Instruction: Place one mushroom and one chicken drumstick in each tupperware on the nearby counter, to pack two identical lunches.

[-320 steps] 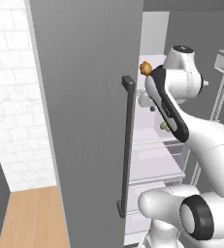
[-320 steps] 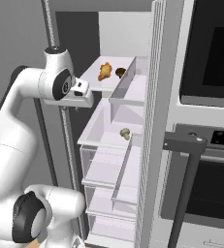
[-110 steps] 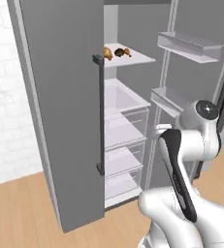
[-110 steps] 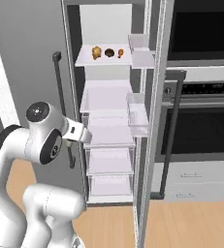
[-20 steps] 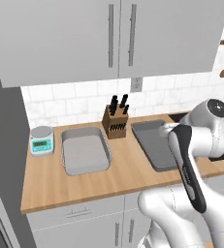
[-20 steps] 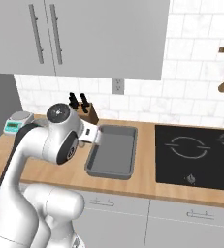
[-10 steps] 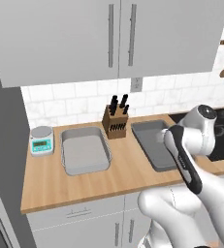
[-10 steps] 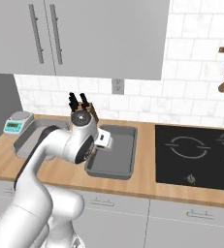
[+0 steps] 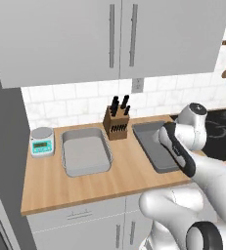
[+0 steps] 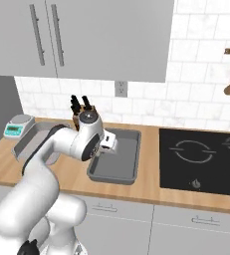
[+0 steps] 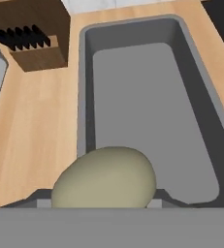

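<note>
Gripping mushroom (image 11: pixel 104 178) between jaws above darker tupperware (image 11: pixel 200 121).

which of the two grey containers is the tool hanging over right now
The darker grey tupperware, right of the knife block. The lighter tupperware sits by the scale, away from the tool.
</note>
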You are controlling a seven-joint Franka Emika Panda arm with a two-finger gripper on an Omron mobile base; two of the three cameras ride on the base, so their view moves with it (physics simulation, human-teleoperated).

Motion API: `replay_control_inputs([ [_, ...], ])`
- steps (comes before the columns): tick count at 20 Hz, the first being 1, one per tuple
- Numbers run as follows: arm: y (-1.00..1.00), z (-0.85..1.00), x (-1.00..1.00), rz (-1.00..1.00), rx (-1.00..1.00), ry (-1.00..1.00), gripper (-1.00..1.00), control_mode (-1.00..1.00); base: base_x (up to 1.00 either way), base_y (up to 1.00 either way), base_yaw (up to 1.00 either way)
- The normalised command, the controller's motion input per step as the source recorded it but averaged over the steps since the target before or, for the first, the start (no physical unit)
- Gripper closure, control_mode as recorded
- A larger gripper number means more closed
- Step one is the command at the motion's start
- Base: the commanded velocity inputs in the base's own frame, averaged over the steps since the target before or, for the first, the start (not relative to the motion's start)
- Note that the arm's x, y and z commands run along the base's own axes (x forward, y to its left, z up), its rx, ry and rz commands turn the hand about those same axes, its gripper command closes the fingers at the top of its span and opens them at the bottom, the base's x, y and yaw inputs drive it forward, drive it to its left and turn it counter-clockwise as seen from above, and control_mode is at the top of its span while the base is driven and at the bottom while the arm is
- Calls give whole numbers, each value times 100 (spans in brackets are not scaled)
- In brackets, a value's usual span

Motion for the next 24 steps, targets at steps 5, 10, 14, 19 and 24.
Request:
replay_control_inputs([
  [5,4,-12,47,-2,0,11,100,-100,0,0,0],
  [10,-23,-32,27,1,1,4,100,-100,0,0,0],
  [14,-33,-47,5,3,3,0,100,-100,0,0,0],
  [19,-12,-38,20,1,2,1,100,-100,0,0,0],
  [24,0,-33,41,0,0,4,100,-100,0,0,0],
])
